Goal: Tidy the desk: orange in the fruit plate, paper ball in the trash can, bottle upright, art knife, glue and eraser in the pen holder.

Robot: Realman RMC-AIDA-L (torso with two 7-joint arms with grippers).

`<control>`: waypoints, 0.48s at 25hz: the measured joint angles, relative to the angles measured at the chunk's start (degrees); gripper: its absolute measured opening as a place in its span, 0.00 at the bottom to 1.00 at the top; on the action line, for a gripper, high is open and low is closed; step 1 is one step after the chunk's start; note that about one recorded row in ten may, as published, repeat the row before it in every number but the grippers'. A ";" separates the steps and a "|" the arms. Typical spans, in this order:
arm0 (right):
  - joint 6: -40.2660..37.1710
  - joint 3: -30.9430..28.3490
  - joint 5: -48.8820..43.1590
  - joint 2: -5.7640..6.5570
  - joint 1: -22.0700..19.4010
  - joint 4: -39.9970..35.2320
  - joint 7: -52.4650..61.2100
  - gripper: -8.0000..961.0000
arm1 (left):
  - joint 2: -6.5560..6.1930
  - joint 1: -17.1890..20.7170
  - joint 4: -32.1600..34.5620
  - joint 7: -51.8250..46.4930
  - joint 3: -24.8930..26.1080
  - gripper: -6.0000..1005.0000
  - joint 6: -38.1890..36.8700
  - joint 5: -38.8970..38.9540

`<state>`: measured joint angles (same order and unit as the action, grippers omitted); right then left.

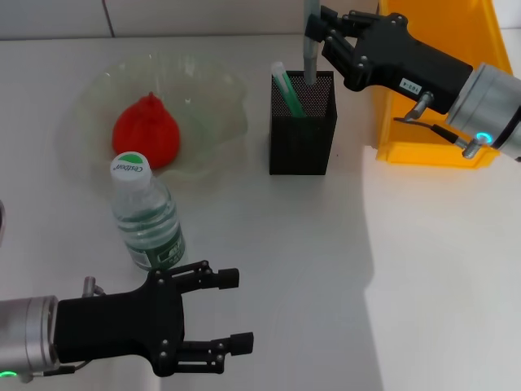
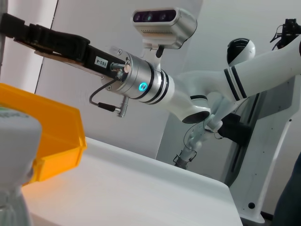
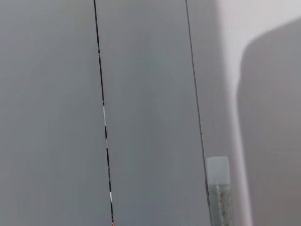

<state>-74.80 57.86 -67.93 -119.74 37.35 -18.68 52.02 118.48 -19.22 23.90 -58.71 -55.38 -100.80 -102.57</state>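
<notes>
Legibly marked on white cap of upright bottle [image 1: 149, 220]: green logo, wording C'estbon. Left gripper [image 1: 232, 314] released, just beside bottle. Right gripper [image 1: 319, 32] clenched on grey stick [image 1: 310, 49] above pen holder [image 1: 301, 134].

Ref = pen holder [image 1: 302, 122], mid-table.
- Fruit plate [image 1: 203, 106] to its left; orange [image 1: 146, 132] in the plate.
- Bottle [image 1: 146, 216] upright, left of holder & nearer robot, just in front of plate.
- Trash can [image 1: 431, 106] right of holder, slightly behind.
- Right gripper [image 1: 313, 37] above holder's back edge, w/ slim rod [image 1: 309, 61] reaching down into holder.
- Left gripper [image 1: 232, 314] nearest robot, front-left of holder, just in front of bottle.
</notes>
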 joint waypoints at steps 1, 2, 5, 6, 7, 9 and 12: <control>0.00 0.00 0.00 0.00 0.00 0.00 0.00 0.18 | 0.00 -0.07 0.00 0.00 0.01 0.84 0.00 0.00; 0.55 -0.04 0.04 -0.03 0.18 0.38 -0.23 0.19 | 0.00 -0.12 0.00 0.00 0.01 0.84 0.00 0.00; 0.94 -0.13 0.24 -0.09 0.20 0.49 -0.26 0.22 | 0.00 -0.22 0.00 0.00 0.02 0.84 0.04 0.00; 1.00 -0.13 0.49 -0.13 0.20 0.56 -0.26 0.23 | 0.00 -0.25 0.00 0.00 0.01 0.84 0.05 0.00; 1.04 -0.05 0.86 -0.18 0.21 0.66 -0.23 0.24 | 0.00 -0.26 0.00 0.00 0.02 0.84 0.05 0.00; 1.12 0.23 1.51 -0.22 0.22 0.85 -0.10 0.26 | 0.00 -0.26 0.00 0.00 0.01 0.84 0.07 0.00; 1.13 0.27 1.60 -0.23 0.24 0.94 0.00 0.29 | 0.00 -0.25 0.00 0.00 0.01 0.84 0.05 0.00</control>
<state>-73.67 58.13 -66.32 -119.97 37.59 -17.73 52.02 118.48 -19.47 23.90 -58.70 -55.37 -100.75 -102.57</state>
